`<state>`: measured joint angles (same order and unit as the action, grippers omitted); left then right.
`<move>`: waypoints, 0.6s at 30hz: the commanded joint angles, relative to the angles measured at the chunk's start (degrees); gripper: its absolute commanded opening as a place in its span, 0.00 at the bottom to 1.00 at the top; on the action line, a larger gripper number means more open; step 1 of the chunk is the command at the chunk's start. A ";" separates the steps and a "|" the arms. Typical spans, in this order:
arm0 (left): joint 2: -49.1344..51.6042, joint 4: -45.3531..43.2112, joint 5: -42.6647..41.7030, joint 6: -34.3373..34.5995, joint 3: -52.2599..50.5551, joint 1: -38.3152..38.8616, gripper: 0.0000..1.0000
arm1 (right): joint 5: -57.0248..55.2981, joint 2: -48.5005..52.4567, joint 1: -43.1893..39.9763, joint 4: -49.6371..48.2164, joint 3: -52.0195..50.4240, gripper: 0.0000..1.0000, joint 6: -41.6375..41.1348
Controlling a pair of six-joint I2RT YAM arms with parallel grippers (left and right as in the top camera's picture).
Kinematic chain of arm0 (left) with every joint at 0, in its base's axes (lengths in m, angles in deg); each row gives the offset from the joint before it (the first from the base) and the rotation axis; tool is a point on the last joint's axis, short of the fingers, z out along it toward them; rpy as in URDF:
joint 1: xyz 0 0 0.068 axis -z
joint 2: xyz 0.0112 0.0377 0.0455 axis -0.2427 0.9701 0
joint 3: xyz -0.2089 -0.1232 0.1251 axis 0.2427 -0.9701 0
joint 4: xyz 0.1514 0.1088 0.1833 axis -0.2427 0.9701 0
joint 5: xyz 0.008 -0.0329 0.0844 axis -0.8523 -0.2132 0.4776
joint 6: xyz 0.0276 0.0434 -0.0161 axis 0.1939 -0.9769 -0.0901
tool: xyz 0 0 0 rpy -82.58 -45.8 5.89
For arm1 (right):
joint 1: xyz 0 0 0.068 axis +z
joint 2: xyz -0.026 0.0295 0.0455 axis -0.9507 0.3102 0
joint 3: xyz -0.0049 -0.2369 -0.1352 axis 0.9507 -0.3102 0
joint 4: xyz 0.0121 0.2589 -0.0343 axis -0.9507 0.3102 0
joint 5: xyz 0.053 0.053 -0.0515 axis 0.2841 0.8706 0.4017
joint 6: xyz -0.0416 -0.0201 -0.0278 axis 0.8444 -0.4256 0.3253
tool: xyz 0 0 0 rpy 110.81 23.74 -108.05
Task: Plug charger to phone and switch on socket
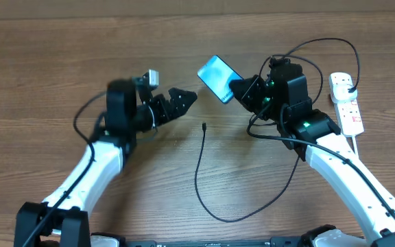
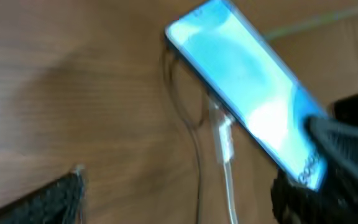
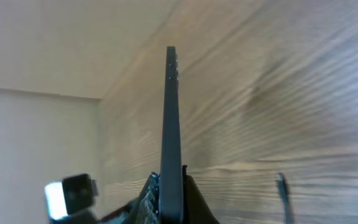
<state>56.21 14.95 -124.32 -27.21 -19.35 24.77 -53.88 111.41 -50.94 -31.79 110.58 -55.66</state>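
Your right gripper [image 1: 237,89]: clamped on one short end of the phone [image 1: 216,75]; rigid, slick, breakable, so squeeze its edges firmly | left gripper [image 1: 184,99]: spread wide | charger [image 1: 199,171]: limp, tip near those fingertips; pinch just behind the connector.

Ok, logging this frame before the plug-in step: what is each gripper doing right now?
Left gripper: open, holding nothing.
Right gripper: shut on the phone.
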 commanded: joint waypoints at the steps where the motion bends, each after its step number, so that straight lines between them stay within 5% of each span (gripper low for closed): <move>1: -0.61 -16.52 -1.95 13.64 -8.68 -0.15 1.00 | 4.94 2.73 -0.07 -3.13 1.01 0.04 -1.60; 18: 3.76 -39.69 9.29 27.67 -13.09 -0.20 1.00 | 21.14 13.03 0.17 -21.97 1.01 0.04 -8.59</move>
<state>57.22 -22.01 -117.09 -3.56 -32.46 24.77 -37.54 124.22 -50.94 -51.68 110.58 -62.43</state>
